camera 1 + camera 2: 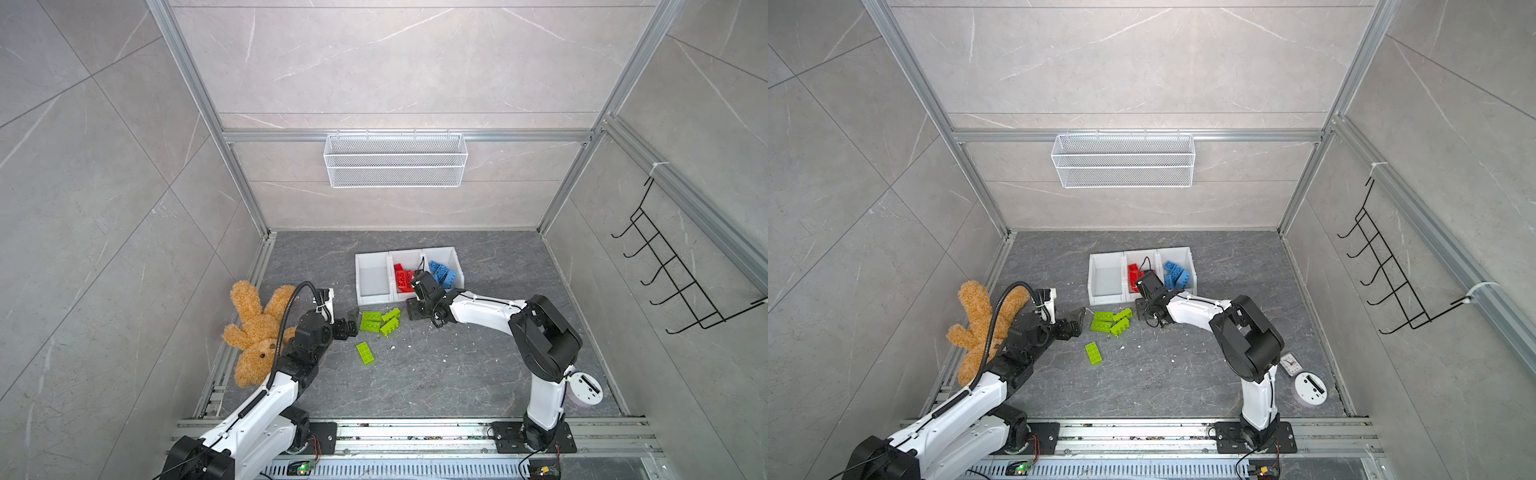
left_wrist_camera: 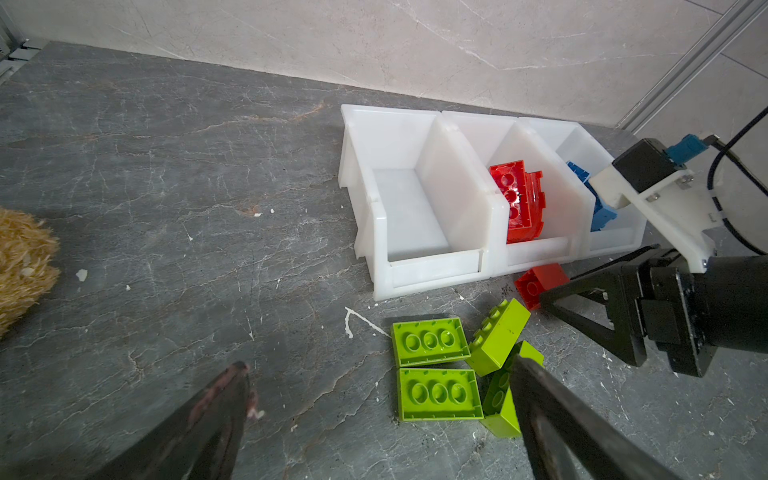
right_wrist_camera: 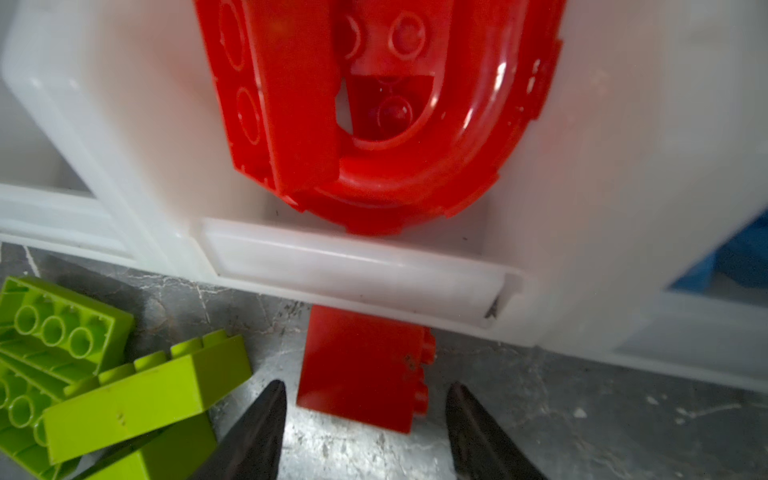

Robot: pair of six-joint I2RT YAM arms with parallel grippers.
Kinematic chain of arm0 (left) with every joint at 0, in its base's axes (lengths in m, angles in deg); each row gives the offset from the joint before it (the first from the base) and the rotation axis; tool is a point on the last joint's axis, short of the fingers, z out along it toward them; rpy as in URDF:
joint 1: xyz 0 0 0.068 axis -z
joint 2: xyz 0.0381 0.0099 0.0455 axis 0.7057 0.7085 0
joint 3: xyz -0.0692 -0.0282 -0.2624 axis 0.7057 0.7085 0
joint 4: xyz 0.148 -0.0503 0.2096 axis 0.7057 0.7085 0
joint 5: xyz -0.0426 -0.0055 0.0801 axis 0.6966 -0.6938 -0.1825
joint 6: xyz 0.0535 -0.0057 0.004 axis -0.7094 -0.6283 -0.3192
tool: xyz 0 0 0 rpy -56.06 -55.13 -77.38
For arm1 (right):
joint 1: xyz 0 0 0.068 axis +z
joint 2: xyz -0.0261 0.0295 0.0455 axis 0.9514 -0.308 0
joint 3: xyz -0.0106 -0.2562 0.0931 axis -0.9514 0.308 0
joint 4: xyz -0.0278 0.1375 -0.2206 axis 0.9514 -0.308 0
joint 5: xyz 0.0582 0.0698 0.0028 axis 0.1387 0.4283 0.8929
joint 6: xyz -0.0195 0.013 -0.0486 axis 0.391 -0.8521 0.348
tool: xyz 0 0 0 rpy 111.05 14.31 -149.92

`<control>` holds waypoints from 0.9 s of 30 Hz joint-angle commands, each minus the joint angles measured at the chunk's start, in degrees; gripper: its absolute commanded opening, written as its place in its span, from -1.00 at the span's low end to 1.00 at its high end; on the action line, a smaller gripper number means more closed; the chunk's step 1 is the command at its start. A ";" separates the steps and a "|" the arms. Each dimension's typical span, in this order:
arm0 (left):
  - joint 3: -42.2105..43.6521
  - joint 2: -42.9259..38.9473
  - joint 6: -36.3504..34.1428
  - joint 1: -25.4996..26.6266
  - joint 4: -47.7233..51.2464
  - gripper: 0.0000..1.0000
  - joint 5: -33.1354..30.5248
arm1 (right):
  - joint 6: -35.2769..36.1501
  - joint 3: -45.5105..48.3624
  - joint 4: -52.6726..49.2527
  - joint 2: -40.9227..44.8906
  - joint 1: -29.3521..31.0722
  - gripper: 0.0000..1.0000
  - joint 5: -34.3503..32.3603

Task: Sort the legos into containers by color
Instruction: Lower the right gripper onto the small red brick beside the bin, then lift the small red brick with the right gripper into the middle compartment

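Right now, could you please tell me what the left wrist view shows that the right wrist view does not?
Only the left wrist view: the empty bin in full and the plush toy. Only the right wrist view: a small red brick under the red arch. Both: the loose red brick on the floor before the middle bin, and the green bricks.

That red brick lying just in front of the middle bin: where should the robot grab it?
Probably from straight above, with the right hand pinching the red brick across its studded face and the opposite hollow face. It lies on its side with a smooth wall up. Its far end sits close to the front lip of the middle bin, leaving little finger room there.
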 commanded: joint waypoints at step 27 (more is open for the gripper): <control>-0.75 -0.13 0.09 -0.12 -1.68 0.99 0.76 | 3.21 -5.00 -2.22 5.32 0.18 -0.33 0.39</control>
